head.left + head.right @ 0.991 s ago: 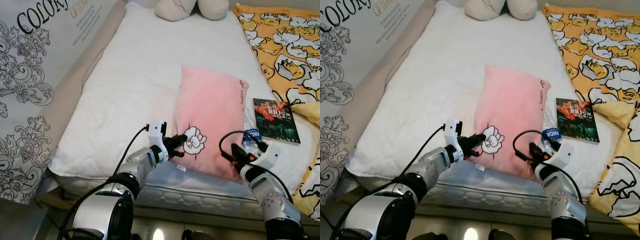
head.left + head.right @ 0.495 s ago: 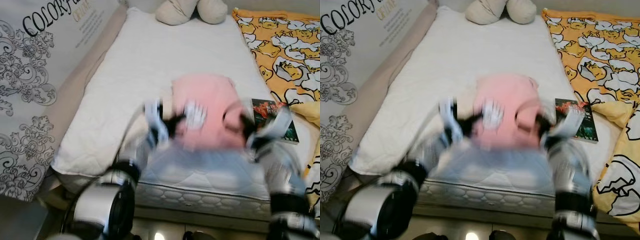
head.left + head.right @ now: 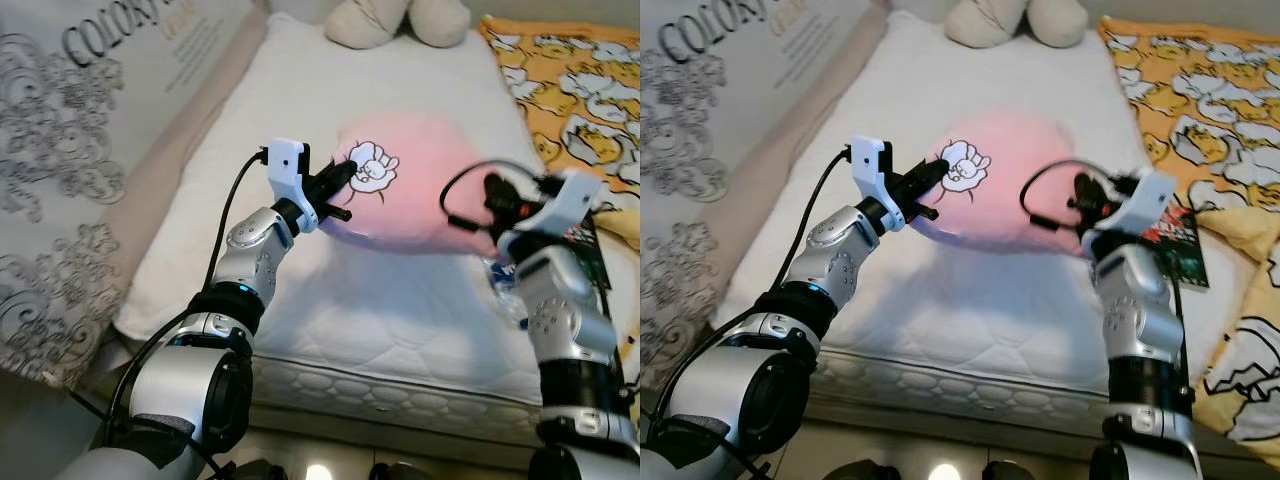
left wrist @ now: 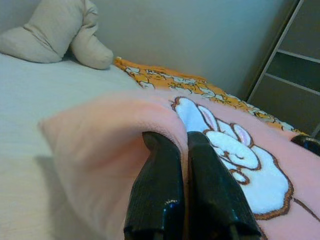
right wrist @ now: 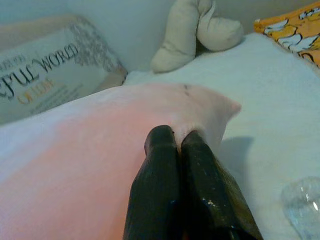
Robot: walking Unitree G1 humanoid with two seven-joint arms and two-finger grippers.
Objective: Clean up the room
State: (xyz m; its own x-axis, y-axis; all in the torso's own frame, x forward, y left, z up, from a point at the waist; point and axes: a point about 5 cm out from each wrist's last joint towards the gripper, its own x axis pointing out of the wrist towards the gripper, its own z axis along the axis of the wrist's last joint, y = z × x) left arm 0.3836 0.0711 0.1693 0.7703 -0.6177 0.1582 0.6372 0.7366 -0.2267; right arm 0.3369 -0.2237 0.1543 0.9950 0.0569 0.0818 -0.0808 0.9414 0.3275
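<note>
Both grippers hold the pink pillow clear of the bed, one at each end, so the soft thing hangs level instead of folding over. The left gripper pinches the corner beside the printed rabbit, its two black fingers closed tight with a fold of fabric caught between them. The right gripper does the same at the opposite corner: in the right wrist view its fingers are pressed together on the pink cloth. Gripping by the corners makes sense, since the stuffed middle is too thick for such narrow fingers.

The pillow floats above the middle of the mattress, well short of the head edge where a beige plush toy lies. My guess is that it is being carried toward that head edge, where a pillow belongs.

A clear bottle lies on the sheet under the right arm, near the bed's right edge, and a book sits just beyond it, beside the yellow blanket. Both look like tidying work yet to be done. The risk now is one corner slipping free.
</note>
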